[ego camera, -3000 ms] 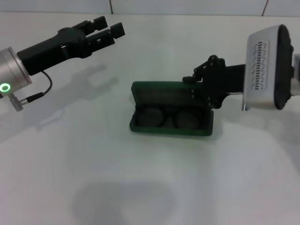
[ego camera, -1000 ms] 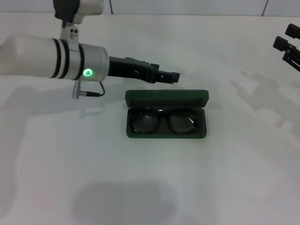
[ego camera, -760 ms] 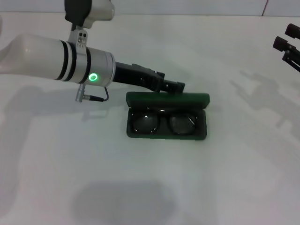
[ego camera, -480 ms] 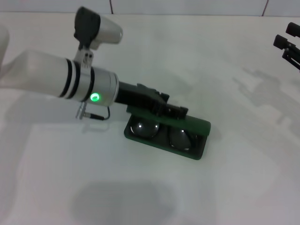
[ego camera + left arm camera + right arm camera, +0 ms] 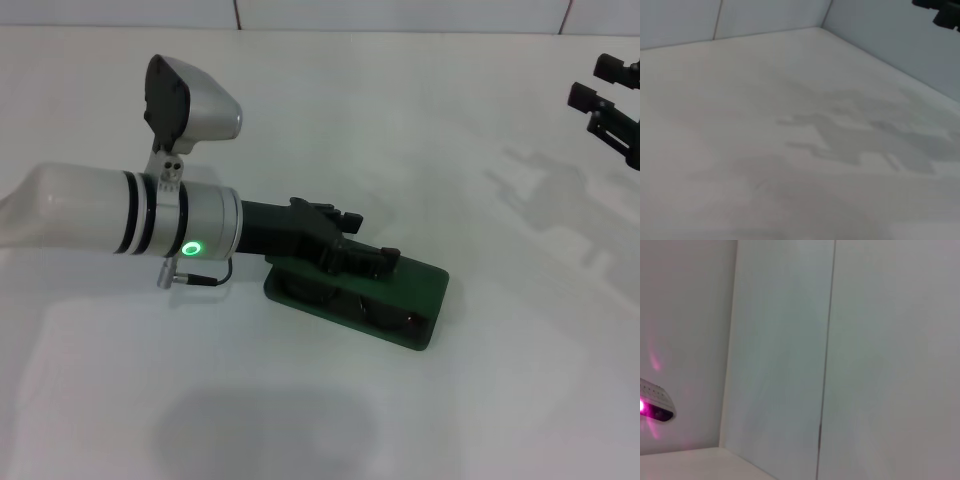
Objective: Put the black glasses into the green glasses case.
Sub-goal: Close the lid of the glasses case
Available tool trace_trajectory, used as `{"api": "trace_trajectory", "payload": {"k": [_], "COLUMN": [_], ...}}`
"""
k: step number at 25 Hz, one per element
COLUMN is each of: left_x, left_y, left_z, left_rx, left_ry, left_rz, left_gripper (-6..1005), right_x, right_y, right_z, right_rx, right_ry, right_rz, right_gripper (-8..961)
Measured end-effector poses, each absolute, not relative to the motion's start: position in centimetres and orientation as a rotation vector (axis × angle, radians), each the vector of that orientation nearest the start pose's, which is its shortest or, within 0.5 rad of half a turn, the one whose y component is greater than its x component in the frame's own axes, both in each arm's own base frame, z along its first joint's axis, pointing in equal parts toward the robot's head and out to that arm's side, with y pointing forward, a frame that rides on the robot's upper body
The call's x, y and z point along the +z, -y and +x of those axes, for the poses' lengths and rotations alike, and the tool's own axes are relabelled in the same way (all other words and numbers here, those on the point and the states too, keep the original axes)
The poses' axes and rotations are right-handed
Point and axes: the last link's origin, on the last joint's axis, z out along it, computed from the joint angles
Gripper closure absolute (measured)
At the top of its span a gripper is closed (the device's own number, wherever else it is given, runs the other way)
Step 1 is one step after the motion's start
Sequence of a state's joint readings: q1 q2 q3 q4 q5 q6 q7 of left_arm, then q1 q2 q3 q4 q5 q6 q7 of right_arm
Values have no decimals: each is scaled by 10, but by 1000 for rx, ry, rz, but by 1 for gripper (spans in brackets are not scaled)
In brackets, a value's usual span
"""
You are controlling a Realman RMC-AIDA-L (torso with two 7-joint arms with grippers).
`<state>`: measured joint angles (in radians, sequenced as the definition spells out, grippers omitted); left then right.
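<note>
Green glasses case [image 5: 400, 300] sat nearly closed on the white table [image 5: 300, 420]. Left gripper [image 5: 375, 262] pressed on its lid, fingers apart. Right gripper [image 5: 600, 85] waited far off, fingers apart.

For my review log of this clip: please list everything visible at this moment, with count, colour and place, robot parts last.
green glasses case: one, dark green, middle of the table, lid pressed almost shut, skewed.
black glasses: one, black, inside the case, only glimpsed through the front gap.
table: one, white, fills the view.
wall: white panels, behind the table.
left gripper: one, black, lying on the case lid.
right gripper: one, black, raised at the table's far right edge, away from the case.
</note>
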<state>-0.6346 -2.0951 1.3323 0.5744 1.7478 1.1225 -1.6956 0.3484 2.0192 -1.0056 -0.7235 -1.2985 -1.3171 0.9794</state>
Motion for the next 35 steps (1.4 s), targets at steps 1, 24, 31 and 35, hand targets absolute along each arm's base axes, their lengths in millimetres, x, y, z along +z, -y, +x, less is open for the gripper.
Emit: {"api": "trace_trajectory", "payload": {"k": [1,24,31,35], "left_x": [-90,-70,-77,-84], "left_y": [-352,-350,-331,-324], "left_z": [-218,-199,-227,-242], "left_rx": [-403,-718,-581,-486], "left_ry": [847,625,646,644], "left_rz": [-2825,-2808,-2861,-2856], "left_gripper": [183,180,179,178], "right_x": [50,48,47,47], "right_y": [-346,-349,-346,-346], "right_z": [267,261,264,265], "right_rx": [824,807,802,800], "right_ry": [-197,-114,-126,-125], "right_rz": [-2260,-2266,-2268,-2268], "right_gripper": [559,559,560,549]}}
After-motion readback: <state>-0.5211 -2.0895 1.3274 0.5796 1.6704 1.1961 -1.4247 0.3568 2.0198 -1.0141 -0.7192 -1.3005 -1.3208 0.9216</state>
